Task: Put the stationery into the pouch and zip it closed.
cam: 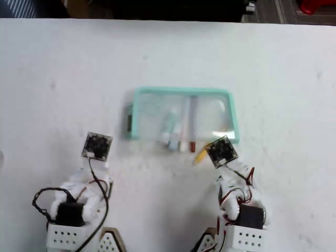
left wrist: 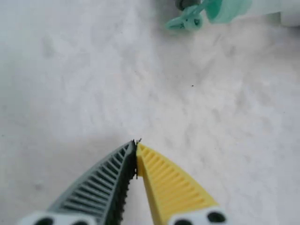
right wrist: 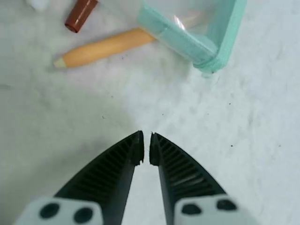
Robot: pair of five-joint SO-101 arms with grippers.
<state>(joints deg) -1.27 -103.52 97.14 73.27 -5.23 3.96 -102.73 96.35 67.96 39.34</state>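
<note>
A clear pouch with a teal rim [cam: 181, 92] lies flat mid-table. Several stationery items poke out of its near edge: a pale blue tube [cam: 169, 131], a white pen [cam: 184, 143], a brown-tipped pen [cam: 192, 146] and a yellow-orange pencil [cam: 200, 155]. My left gripper [left wrist: 136, 143] is shut and holds nothing. It hangs over bare table, short of the pouch's teal zipper pull [left wrist: 183, 21]. My right gripper [right wrist: 146, 138] is shut on nothing, just short of the pouch's corner [right wrist: 208, 58]. The pencil [right wrist: 103, 48] and the brown pen tip [right wrist: 80, 13] lie beyond it.
The left arm [cam: 97, 146] and right arm [cam: 221, 151] stand at the near edge of the white table [cam: 283, 79]. A dark strip runs along the table's far edge.
</note>
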